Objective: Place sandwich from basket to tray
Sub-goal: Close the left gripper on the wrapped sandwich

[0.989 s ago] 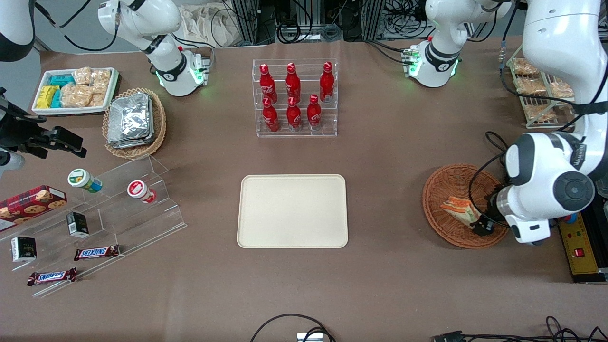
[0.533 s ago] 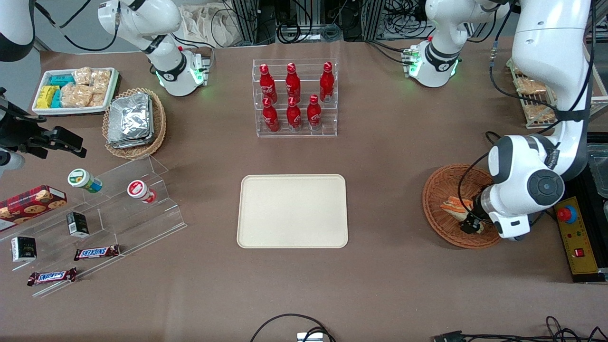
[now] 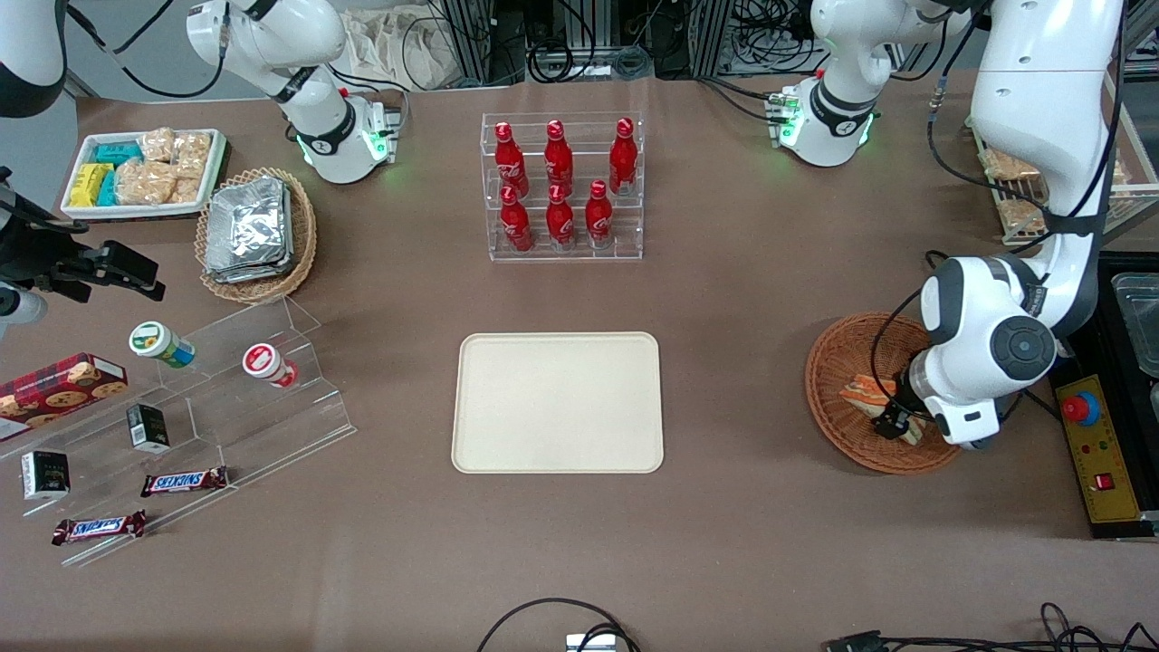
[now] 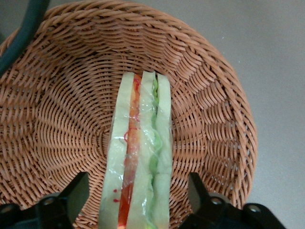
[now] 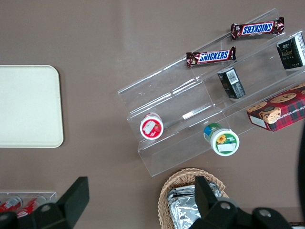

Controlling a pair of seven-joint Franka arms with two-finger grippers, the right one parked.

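1. One sandwich (image 4: 140, 157) lies in the one reddish-brown basket (image 3: 838, 362), standing on edge with its orange and green filling layers facing up at the wrist camera.
2. The gripper (image 4: 138, 202) hangs low inside the basket with its fingers spread, one finger (image 4: 76, 191) on each side of the sandwich and neither visibly pressing the bread, so it grips nothing.
3. One cream tray (image 3: 558, 403) lies bare at the middle of the worktop (image 3: 724, 543), well apart from the basket, which sits toward the working arm's end.
4. Six red bottles (image 3: 560, 181) stand in a clear rack (image 3: 566, 249), farther from the front camera than the tray.
5. Toward the parked arm's end are a lighter wicker basket (image 3: 303, 244) of foil packets (image 3: 249, 226), a white tray (image 3: 136, 210) of snacks and a clear stepped stand (image 3: 272, 426).
6. That stand carries two round cups (image 3: 163, 344), two Snickers bars (image 3: 184, 481) and two small dark boxes (image 3: 147, 427), with a red cookie box (image 3: 59, 385) beside it.
7. The open worktop between basket and tray holds nothing in the way; the working arm's own wrist (image 3: 987, 362) overhangs the basket's rim.
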